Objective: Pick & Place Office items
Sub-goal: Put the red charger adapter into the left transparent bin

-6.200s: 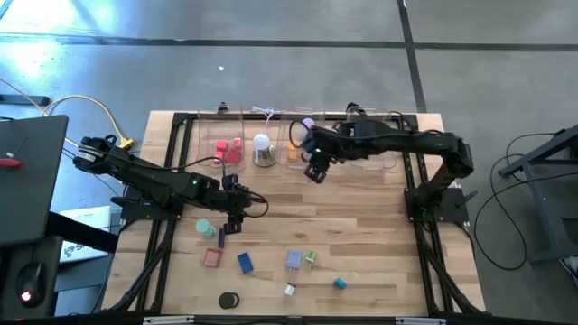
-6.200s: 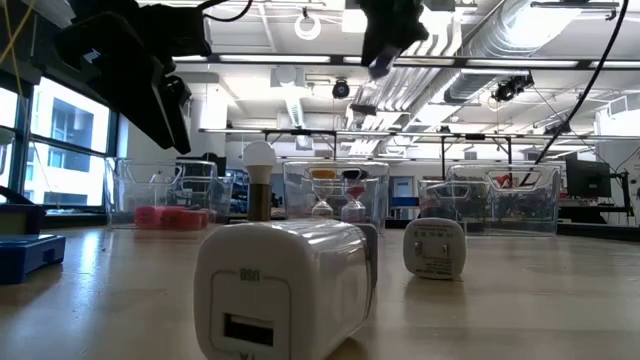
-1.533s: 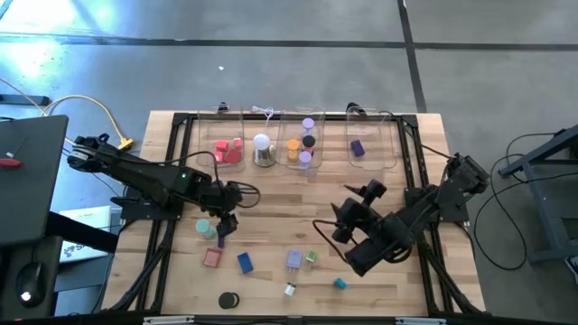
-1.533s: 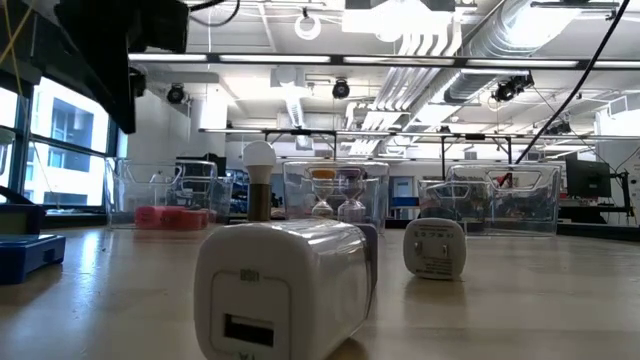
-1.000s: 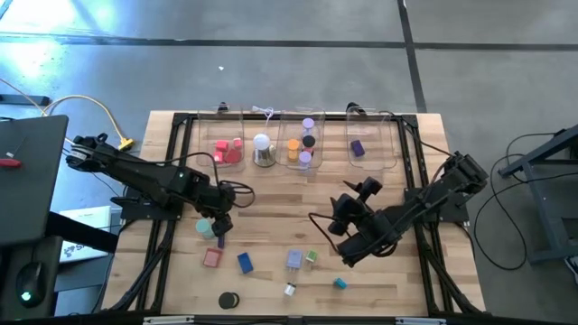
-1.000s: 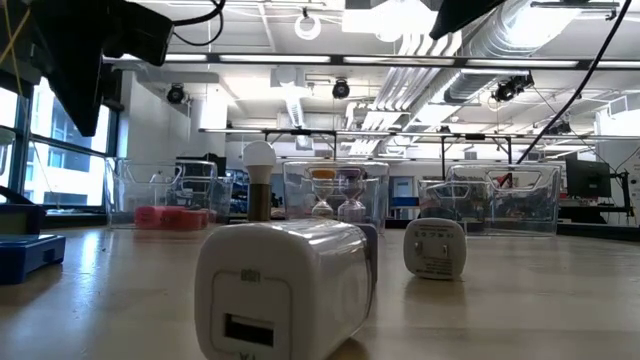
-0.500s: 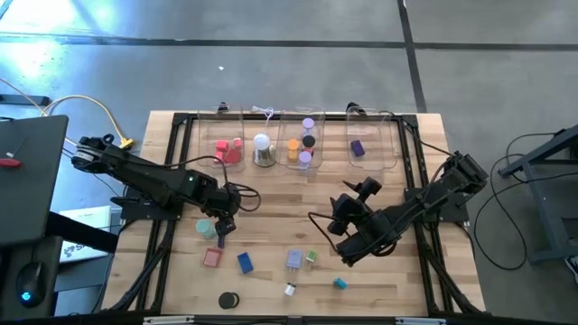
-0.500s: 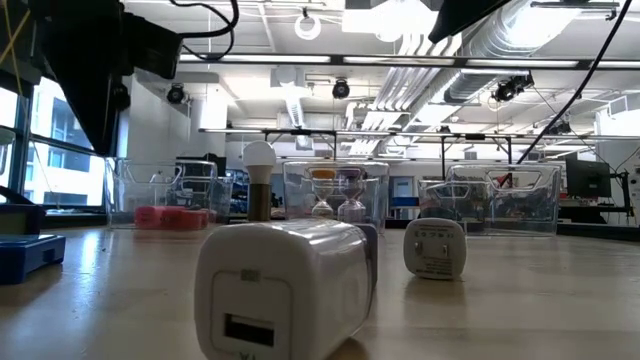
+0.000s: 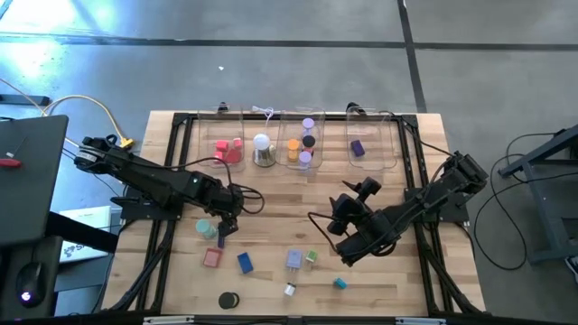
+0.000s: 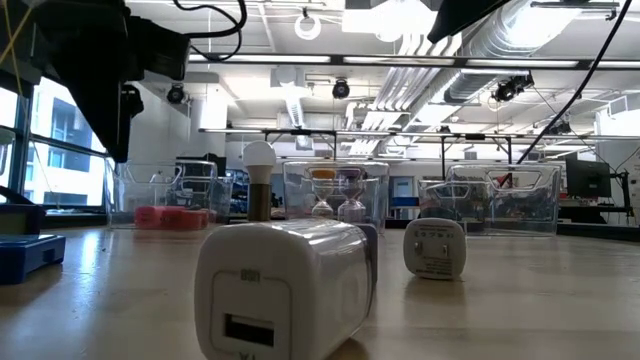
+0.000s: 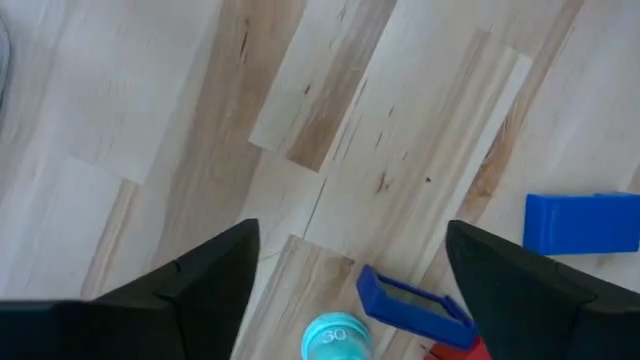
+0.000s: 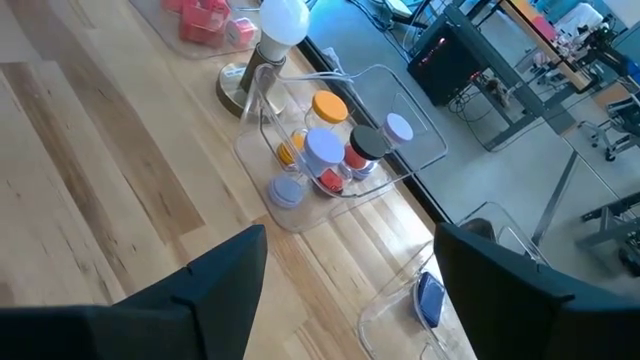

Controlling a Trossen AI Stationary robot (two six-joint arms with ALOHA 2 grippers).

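Note:
Loose office items lie on the near half of the table: a teal cylinder (image 9: 206, 227), a blue clip (image 9: 220, 239), a pink block (image 9: 212, 257), a blue block (image 9: 245, 263), a lavender block (image 9: 294, 260) and a black disc (image 9: 228, 299). My left gripper (image 9: 226, 222) hovers open above the table beside the teal cylinder (image 11: 335, 338) and the blue clip (image 11: 410, 300), touching nothing. My right gripper (image 9: 338, 222) is open in the air over the table's middle right, facing the far bins (image 12: 330, 160).
Clear bins stand along the far edge, holding pink pieces (image 9: 228, 151), coloured cylinders (image 9: 302, 144) and a purple piece (image 9: 358, 147). A white dome on a silvery base (image 9: 263, 149) stands between them. Small white, green and teal pieces (image 9: 340, 283) lie near the front edge. A black frame borders the table.
My left gripper has shifted a little toward the table's left, staying above the teal cylinder and the blue clip. The right arm has moved back from the far bins, and a purple-lidded jar has been put into the middle bin.

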